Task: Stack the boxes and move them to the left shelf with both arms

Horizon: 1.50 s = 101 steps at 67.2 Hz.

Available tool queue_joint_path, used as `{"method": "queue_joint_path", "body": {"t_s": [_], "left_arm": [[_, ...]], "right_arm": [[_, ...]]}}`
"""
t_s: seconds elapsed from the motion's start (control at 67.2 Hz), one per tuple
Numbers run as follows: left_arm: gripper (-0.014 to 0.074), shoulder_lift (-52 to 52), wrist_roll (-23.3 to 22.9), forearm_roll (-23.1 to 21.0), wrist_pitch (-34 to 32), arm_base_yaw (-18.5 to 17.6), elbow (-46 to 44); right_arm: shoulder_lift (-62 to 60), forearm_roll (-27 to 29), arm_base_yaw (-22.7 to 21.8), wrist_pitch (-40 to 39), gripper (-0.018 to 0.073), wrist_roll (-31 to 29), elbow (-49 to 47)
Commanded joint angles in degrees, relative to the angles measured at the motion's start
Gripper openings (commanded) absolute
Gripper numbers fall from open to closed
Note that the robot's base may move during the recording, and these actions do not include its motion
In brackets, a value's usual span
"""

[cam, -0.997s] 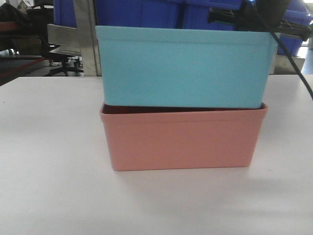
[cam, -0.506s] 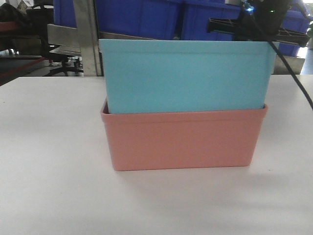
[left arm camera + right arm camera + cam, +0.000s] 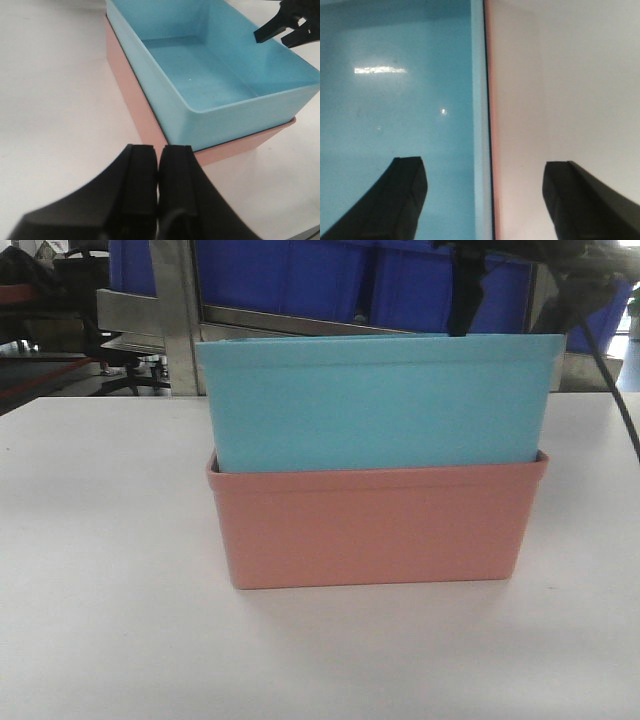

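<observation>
Light blue box [image 3: 375, 400] nests inside pink box [image 3: 375, 525].

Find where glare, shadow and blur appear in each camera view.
Right wrist view: a glare streak on the floor of the light blue tub. Left wrist view: the left gripper, close to the lens, is blurred. Front view: a faint shadow on the white tabletop before the salmon pink tub.

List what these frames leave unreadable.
- Salmon pink plastic tub: inside hidden in all views by the nested light blue plastic tub.
- Right end effector: front view, cut off by the top edge.
- Grey steel shelf: front view, its level blocked by the tubs.
</observation>
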Motion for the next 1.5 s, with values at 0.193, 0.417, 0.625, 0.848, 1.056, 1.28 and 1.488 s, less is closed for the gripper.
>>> {"method": "queue_joint_path", "body": {"t_s": [0.193,0.417,0.625,0.848,1.056,1.28,1.488], "left_arm": [[-0.0001,-0.5,-0.1,-0.5,-4.5,-0.4,-2.0],[0.0033,2.6,-0.1,-0.5,-2.6,-0.4,-8.5],[0.0400,10.2,0.7,-0.5,3.4,-0.4,-17.8],[0.0529,22.2,0.7,-3.4,12.0,-0.4,-29.2],[0.0529,36.1,0.3,-2.2,22.9,-0.3,-44.6],[0.0529,50.9,-5.2,7.0,38.9,-0.3,-63.2],[0.0529,61.1,-6.9,8.4,43.9,0.8,-74.1]], "right_arm": [[-11.0,-3.0,0.0,-1.0,0.0593,-0.4,-2.1],[-13.4,-3.0,0.0,1.4,0.0593,-0.4,-2.1],[-13.4,-3.0,0.0,1.2,0.0593,-3.2,-2.1],[-13.0,-2.9,0.0,0.9,0.0593,-4.4,-2.1],[-10.5,-1.6,0.0,1.4,0.0593,-7.0,-2.1],[-7.5,1.8,0.0,0.6,0.0593,-7.9,-2.1],[-4.9,1.8,0.0,-0.8,0.0593,-7.9,-2.2]]}}
